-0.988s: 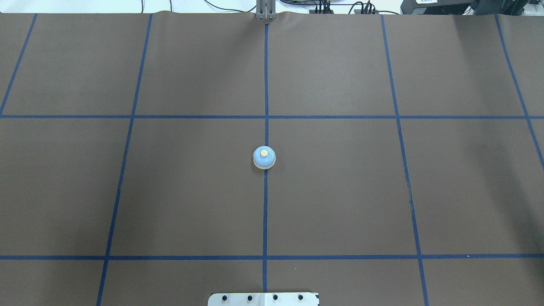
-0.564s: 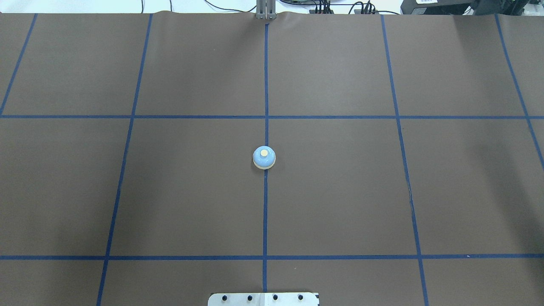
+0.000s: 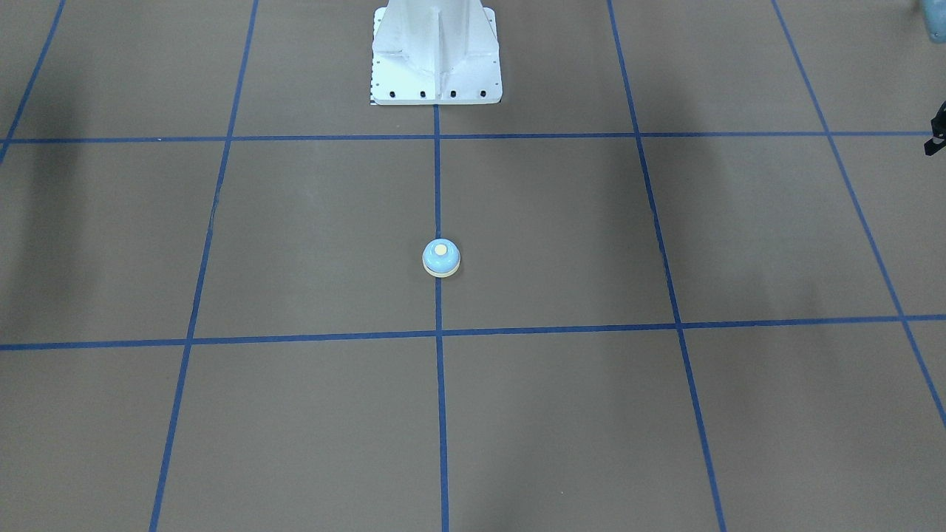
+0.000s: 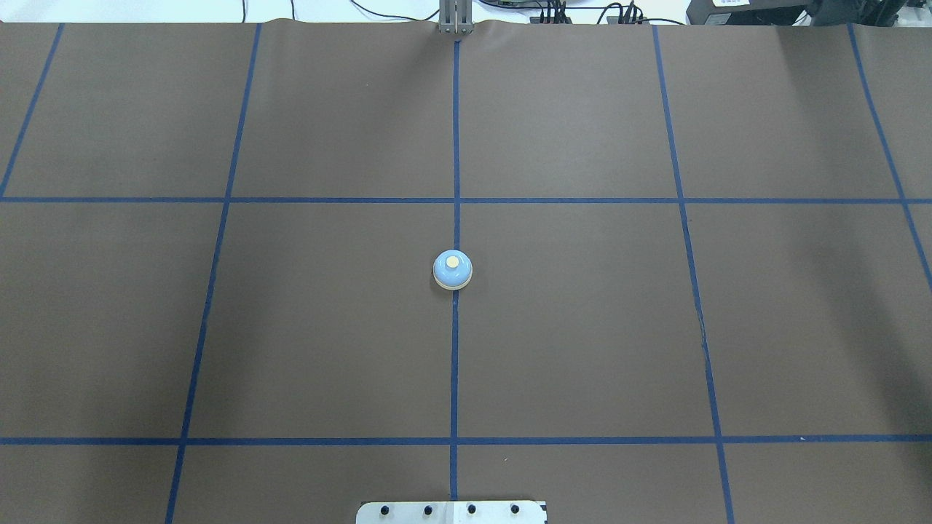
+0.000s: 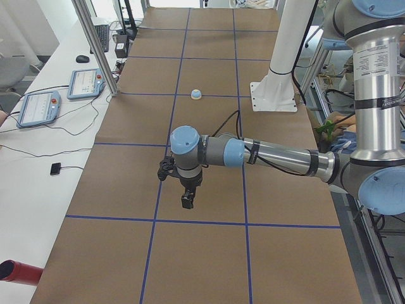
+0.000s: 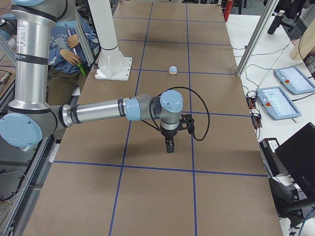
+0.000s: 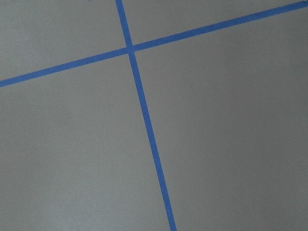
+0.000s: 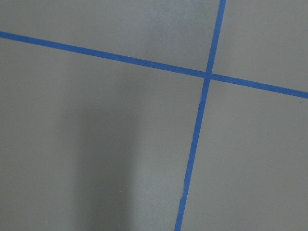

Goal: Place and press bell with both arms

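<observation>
The small light-blue bell (image 4: 452, 269) with its cream button stands upright on the centre blue tape line of the brown table; it also shows in the front view (image 3: 441, 258) and far off in both side views (image 5: 197, 94) (image 6: 173, 70). My left gripper (image 5: 187, 201) hangs pointing down over the table's left end, far from the bell. My right gripper (image 6: 170, 146) hangs the same way over the right end. Neither is in the overhead view, and I cannot tell whether they are open or shut. Both wrist views show only brown mat and tape lines.
The white bolted pedestal (image 3: 436, 59) stands at the robot's side of the table. Side benches hold operator tablets (image 5: 88, 82) (image 6: 290, 81) beside aluminium posts (image 5: 95, 44). A seated person in blue (image 6: 74, 49) is behind the pedestal.
</observation>
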